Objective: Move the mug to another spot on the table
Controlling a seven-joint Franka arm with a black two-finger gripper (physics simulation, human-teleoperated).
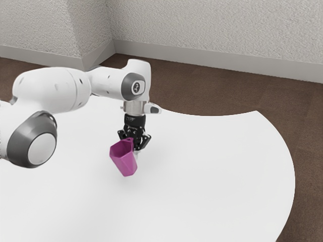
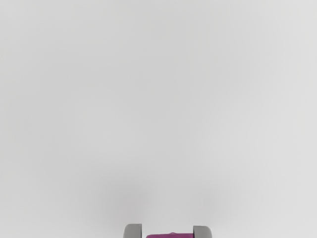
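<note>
The mug (image 1: 123, 159) is matte magenta with flat, faceted sides that taper toward the base (very low-poly look). It hangs tilted over the middle of the worktop (image 1: 227, 166), at 7 o'clock from the black jaws, which pinch its handle. In the wrist view, grey fingertips (image 2: 132, 231) flank a magenta strip. The worktop is smooth, white and round-edged, and the floor (image 1: 227, 85) is a brown weave.

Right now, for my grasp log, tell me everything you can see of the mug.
The mug is magenta, faceted and matte, like plastic. It hangs tilted, its base toward the exterior view's right, seemingly just off the white table. The gripper is shut on its handle, a grey fingertip on either side.
</note>
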